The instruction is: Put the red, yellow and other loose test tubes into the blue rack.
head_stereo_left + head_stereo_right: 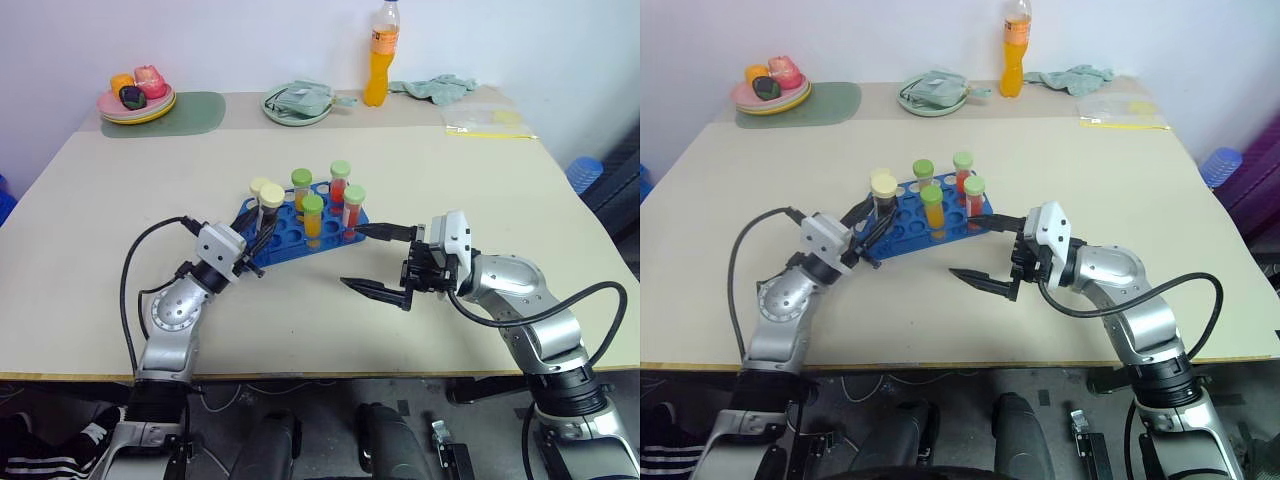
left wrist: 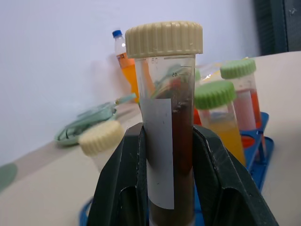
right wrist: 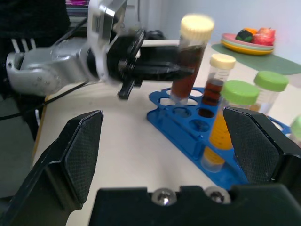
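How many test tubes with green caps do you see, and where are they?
4, all standing in the blue rack: one at the back, one beside it, one at the front middle, one at the right end. More may be hidden.

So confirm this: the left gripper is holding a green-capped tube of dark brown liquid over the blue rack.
Not quite. The cap is cream, not green. The left wrist view shows the left gripper shut on the cream-capped tube of dark brown liquid, and the right wrist view shows it at the blue rack. The rest stands.
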Motion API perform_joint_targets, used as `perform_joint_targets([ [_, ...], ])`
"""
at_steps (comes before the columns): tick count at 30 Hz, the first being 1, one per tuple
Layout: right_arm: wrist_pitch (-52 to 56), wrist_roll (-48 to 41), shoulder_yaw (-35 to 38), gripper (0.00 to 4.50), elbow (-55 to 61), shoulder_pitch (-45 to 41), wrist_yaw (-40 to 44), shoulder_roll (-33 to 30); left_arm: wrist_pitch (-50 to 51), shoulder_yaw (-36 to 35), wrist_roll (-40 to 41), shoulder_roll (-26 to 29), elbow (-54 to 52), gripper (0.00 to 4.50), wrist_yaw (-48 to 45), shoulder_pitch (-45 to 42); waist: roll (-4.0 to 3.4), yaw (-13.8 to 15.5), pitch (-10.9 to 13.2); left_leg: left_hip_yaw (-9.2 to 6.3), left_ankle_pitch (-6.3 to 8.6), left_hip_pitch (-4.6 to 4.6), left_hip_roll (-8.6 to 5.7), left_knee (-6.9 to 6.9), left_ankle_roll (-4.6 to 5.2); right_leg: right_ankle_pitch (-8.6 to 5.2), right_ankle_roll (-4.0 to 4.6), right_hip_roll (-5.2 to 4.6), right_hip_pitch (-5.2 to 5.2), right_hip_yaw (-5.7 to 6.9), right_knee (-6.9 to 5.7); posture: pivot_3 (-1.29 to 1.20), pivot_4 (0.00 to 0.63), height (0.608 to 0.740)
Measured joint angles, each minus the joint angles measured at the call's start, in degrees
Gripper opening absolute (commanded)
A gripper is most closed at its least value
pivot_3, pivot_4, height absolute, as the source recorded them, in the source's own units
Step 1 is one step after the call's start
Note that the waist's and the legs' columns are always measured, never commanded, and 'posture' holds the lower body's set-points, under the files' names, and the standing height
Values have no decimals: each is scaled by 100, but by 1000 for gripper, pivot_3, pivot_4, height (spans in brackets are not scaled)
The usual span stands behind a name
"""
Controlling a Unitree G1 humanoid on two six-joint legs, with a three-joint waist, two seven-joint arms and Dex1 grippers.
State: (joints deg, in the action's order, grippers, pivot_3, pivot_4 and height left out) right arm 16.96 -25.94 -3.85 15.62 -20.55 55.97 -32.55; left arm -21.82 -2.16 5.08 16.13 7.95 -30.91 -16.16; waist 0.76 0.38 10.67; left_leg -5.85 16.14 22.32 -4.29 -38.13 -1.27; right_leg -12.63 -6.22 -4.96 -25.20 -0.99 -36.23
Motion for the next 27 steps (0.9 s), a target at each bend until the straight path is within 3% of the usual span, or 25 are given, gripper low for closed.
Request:
perform_joint_targets([
  [12,-107,79,5,4500,-3,0,-104,2,-161,255,-24,-175,286,797,51,-90,0,26,-1,1,0,0,0,-1,1,1,-1,0,2,0,0,0,150,740],
  [22,-108,89,7,4500,-33,-5,-83,0,1303,-192,1721,-457,-30,797,-98,8,-1,-4,-2,1,1,-2,1,-1,2,1,-1,3,2,0,0,0,150,740],
  [27,-112,104,5,4500,-102,-30,-62,2,1566,-200,1837,-309,-208,3288,-238,90,-1,-18,-2,1,1,-2,2,-1,2,1,-1,5,3,-1,0,0,150,740],
])
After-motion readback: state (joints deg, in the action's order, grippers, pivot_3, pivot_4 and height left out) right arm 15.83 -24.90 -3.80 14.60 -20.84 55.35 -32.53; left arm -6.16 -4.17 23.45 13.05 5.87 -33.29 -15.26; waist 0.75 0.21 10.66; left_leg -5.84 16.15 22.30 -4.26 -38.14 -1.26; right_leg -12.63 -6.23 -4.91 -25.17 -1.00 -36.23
